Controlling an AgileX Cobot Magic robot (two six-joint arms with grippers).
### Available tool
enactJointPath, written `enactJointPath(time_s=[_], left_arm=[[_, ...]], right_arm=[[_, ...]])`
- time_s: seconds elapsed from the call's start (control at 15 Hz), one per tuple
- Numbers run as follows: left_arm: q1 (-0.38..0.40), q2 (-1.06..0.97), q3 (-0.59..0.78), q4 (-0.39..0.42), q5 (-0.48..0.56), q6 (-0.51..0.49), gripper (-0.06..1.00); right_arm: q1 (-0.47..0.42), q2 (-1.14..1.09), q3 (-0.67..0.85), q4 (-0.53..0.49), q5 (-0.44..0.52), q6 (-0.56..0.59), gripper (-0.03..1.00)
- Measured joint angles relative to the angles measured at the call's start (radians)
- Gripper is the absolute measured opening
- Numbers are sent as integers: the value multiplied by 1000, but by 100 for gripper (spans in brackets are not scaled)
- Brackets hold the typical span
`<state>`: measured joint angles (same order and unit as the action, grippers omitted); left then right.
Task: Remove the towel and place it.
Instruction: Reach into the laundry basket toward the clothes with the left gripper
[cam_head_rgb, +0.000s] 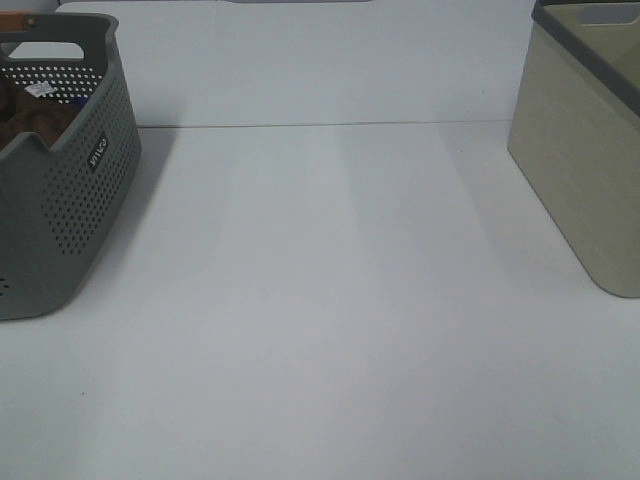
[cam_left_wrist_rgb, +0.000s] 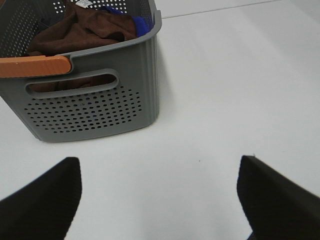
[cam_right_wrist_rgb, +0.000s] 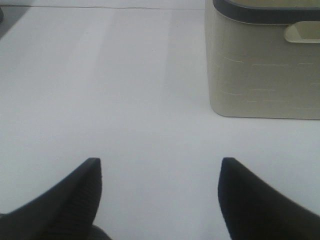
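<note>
Desk (cam_head_rgb: 320, 350) is carrying a grey basket (cam_head_rgb: 70, 220) at its left and a beige bin (cam_head_rgb: 590, 170) at its right. Brown towel (cam_left_wrist_rgb: 80, 30) is lying crumpled inside the basket, touching a blue cloth (cam_left_wrist_rgb: 137, 22). Left pincer (cam_left_wrist_rgb: 160, 200) and right pincer (cam_right_wrist_rgb: 160, 195) are hovering open, gripping nothing.

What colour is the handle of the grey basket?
The handle is orange; the left wrist view shows it best.

reddish-brown towel (cam_left_wrist_rgb: 82, 30) in perforated grey basket (cam_left_wrist_rgb: 100, 107); beige bin (cam_head_rgb: 585, 170), grey-rimmed
</note>
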<state>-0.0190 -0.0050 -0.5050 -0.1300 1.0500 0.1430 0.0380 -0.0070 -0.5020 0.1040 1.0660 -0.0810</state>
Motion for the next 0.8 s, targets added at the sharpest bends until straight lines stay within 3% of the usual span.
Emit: enactJointPath(time_s=[0.8], left_arm=[[0, 0, 0, 0, 0, 0, 80]], right_arm=[[0, 0, 0, 0, 0, 0, 64]])
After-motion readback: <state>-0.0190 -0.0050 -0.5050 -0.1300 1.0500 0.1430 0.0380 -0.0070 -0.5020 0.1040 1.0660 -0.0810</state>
